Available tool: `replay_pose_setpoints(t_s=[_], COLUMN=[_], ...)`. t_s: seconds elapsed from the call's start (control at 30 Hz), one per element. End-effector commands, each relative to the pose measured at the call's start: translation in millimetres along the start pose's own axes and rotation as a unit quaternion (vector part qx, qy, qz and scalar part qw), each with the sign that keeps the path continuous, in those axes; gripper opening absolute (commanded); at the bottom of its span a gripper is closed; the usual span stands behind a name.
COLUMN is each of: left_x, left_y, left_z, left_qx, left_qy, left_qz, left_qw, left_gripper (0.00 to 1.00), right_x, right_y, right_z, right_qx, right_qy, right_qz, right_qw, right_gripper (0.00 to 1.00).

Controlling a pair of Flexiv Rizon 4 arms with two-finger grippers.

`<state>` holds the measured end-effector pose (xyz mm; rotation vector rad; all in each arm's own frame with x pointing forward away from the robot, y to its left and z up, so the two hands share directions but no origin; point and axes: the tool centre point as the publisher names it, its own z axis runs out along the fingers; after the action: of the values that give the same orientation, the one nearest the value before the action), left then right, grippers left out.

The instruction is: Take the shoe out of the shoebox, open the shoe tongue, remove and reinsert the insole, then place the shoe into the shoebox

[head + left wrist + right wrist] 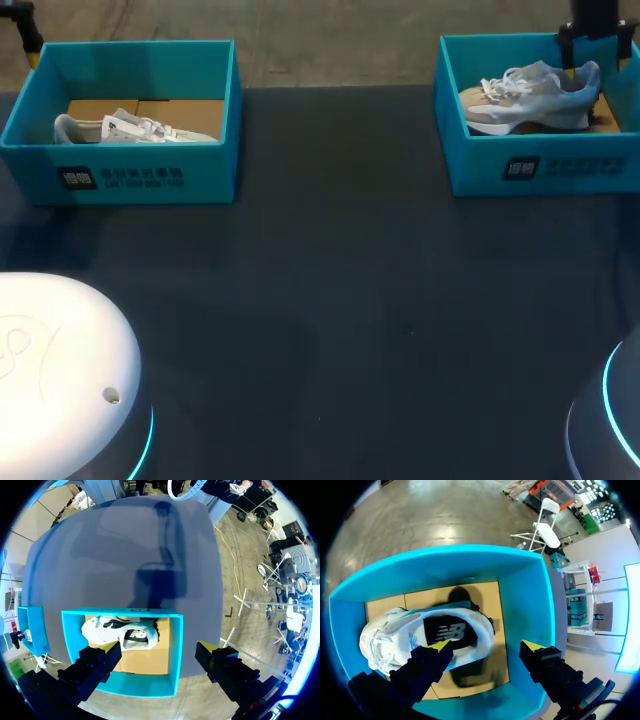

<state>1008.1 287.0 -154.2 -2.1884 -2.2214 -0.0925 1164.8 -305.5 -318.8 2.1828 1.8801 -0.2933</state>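
My right fingers (pixel 536 652) hang spread above the shoe (pixel 420 635) in its shoebox (pixel 530 595), placed to lift it out; my left fingers (pixel 212 656), also spread, hover over the other shoebox (pixel 120 614).

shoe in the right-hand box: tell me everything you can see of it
The shoe is a trainer with a white and pale grey upper, beige panels, white laces and a thick white sole; its dark insole shows through the opening. It stands upright on its sole on the brown cardboard floor of the teal shoebox, toe toward the table's middle. The open right gripper hangs over its heel; contact cannot be told.
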Motion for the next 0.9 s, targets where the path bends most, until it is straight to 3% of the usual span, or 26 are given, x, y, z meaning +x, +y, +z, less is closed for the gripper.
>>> replay_pose_setpoints(t_s=[0.03, 0.27, 0.4, 0.9], left_x=[0.3, 0.3, 0.3, 0.3], left_y=[-1.5, -1.5, -1.5, -1.5], left_z=[-0.4, -0.4, -0.4, -0.4], left_qx=[-0.001, -0.001, -0.001, -0.001], left_qy=[0.001, 0.001, 0.001, 0.001], left_qz=[0.000, 0.000, 0.000, 0.000], left_qw=[1.000, 1.000, 1.000, 1.000], left_gripper=[1.00, 1.00, 1.00, 1.00], right_x=[-2.6, -1.2, -0.1, 1.8], right_y=[10.4, 15.5, 16.5, 13.0], right_z=[9.0, 19.2, 25.3, 40.2], right_qx=[0.009, 0.018, 0.022, 0.037], right_qy=[0.010, 0.023, 0.022, 0.033], right_qz=[-0.009, -0.035, -0.044, -0.062], right_qw=[1.000, 0.999, 0.999, 0.997], right_gripper=[0.87, 0.70, 0.76, 0.74])
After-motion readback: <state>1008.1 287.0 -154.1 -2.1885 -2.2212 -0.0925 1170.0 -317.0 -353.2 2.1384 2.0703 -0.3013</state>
